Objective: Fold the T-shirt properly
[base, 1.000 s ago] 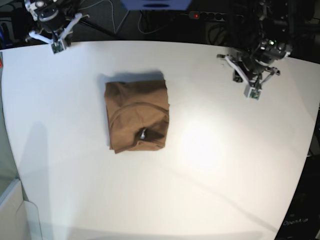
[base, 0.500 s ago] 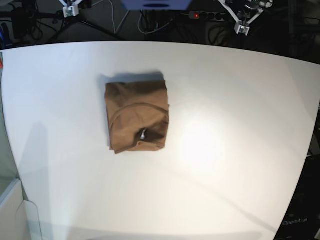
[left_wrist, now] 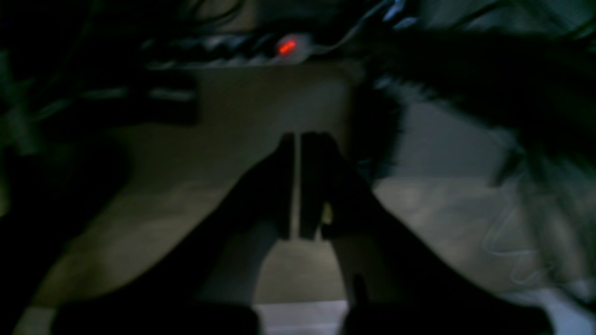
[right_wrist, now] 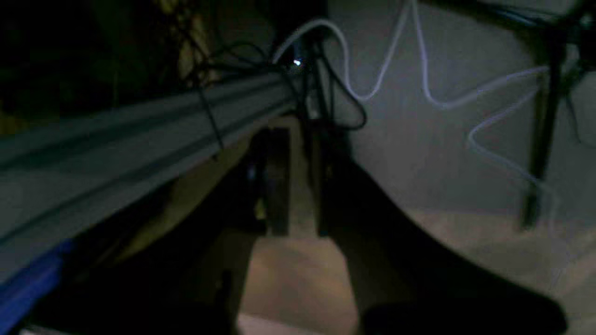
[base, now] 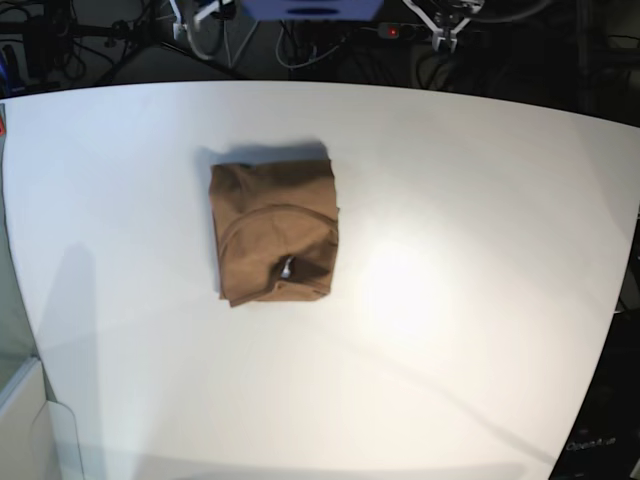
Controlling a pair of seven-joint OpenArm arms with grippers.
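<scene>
On the white table (base: 480,200) the T-shirt (base: 274,232) lies as a compact brown rectangle, neckline tag on top. We judge the folding finished, so we should retract without touching it. Our left gripper (left_wrist: 298,186) is closed and empty; the right gripper (right_wrist: 298,181) has a small gap, empty. Compared with one second ago, both arms moved beyond the table's far edge.

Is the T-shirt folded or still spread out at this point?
Folded. The T-shirt lies as a compact brown rectangle on the white table, neckline and pale tag facing up, with no sleeves sticking out and nothing touching it.
</scene>
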